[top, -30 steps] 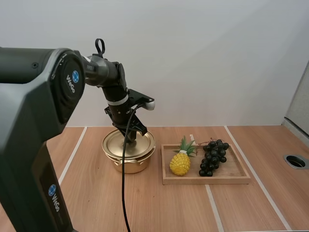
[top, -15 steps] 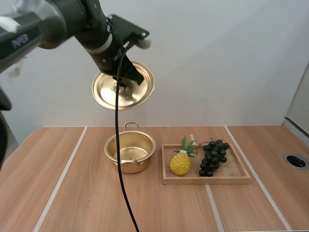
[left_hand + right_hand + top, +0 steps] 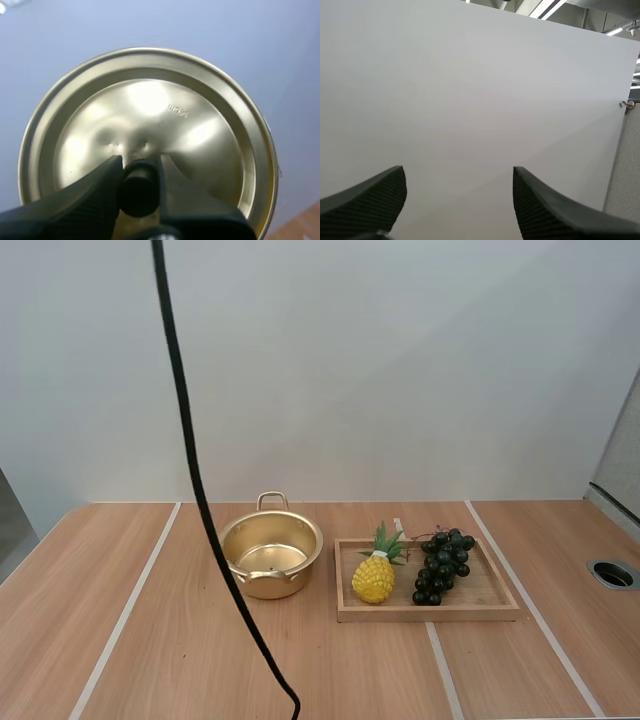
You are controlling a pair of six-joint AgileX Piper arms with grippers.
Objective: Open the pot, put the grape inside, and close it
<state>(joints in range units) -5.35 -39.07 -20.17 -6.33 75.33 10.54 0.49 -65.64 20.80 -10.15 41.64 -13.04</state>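
Knob (image 3: 137, 192) of lid (image 3: 150, 100) is half hidden, clenched by left gripper (image 3: 140, 160); right gripper (image 3: 457, 172) gapes empty. Lidless pot (image 3: 270, 585) sits lower centre, grapes (image 3: 440, 565) to its right.

My left claw (image 3: 140, 161) has two black fingers (image 3: 85, 200), matte plastic, broad at the base and narrowing to blunt tips. One finger has a fine ribbed grain across its face, while the other looks smoother, with a soft sheen along its edge. My right claw (image 3: 457, 172) is the same black. Its fingers (image 3: 365, 202) curve to rounded points, and close, even ribs run across their faces.
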